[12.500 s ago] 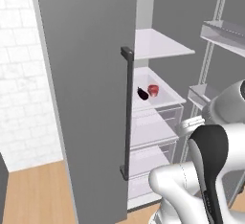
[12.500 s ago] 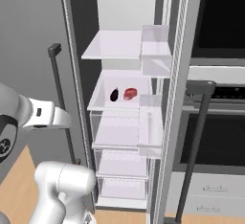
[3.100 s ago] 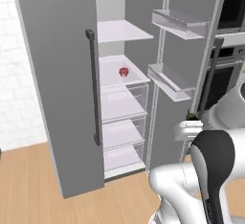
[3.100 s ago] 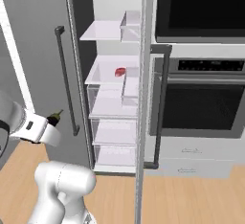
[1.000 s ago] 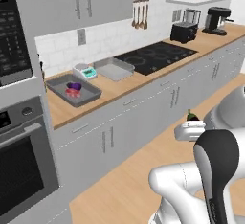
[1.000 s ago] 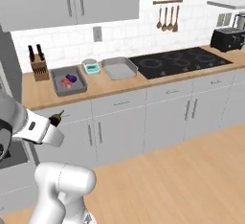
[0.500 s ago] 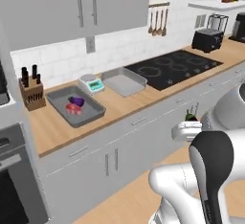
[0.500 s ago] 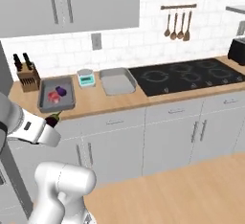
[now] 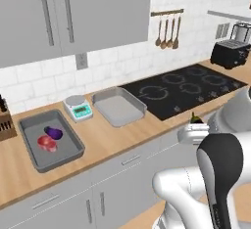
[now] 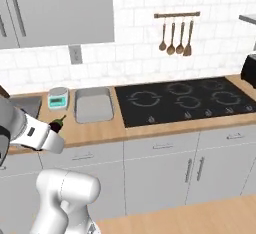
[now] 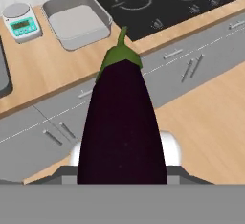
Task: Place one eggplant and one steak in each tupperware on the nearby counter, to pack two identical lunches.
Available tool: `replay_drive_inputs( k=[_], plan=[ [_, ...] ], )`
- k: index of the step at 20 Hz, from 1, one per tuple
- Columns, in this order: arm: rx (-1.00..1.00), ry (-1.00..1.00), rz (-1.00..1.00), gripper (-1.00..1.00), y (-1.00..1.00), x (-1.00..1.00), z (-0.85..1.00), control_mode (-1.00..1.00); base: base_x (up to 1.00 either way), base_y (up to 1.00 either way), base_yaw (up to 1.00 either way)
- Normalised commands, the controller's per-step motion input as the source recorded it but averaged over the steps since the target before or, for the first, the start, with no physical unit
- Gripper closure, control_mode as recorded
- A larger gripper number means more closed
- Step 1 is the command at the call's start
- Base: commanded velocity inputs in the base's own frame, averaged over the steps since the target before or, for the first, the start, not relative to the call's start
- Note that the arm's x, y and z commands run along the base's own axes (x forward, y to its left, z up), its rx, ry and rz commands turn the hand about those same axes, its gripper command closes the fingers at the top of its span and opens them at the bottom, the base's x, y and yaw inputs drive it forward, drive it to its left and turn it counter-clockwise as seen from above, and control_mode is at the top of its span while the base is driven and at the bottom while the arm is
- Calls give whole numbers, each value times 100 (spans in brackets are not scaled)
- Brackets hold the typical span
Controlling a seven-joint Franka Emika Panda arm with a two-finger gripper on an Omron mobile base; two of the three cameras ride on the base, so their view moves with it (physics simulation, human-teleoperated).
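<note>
My gripper (image 9: 194,127) is shut on a dark purple eggplant (image 11: 122,122) with a green stem, held in front of the counter (image 9: 115,140) above the floor. The same held eggplant (image 10: 58,124) pokes out beside my forearm in the right base view. One grey tupperware (image 9: 30,155) on the left of the counter holds an eggplant (image 9: 54,133) and a red steak (image 9: 47,143). A second grey tupperware (image 9: 117,109) beside it is bare inside and lies ahead of my hand (image 11: 76,21).
A small teal kitchen scale (image 9: 77,107) stands between the two containers. The black stovetop (image 9: 184,88) lies to the right, with a toaster (image 9: 226,54) beyond it. Utensils (image 10: 175,35) hang on the tiled wall. Grey drawers and cabinet doors (image 10: 160,168) run under the counter.
The whole picture has shifted: the base has moved closer along the counter, so both containers sit nearer and further left. The eggplant stays in my gripper.
</note>
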Motion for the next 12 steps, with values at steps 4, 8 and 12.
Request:
replay_drive_inputs(
  k=[4, 8, 12],
  plan=[
    [0, 0, 0, 100, 0, 0, 0, 100, 100, 0, 26],
    [0, 0, 0, 100, 0, 0, 0, 100, 98, 0, 33],
    [0, 0, 0, 100, 0, 0, 0, 100, 79, -9, 35]
  ],
)
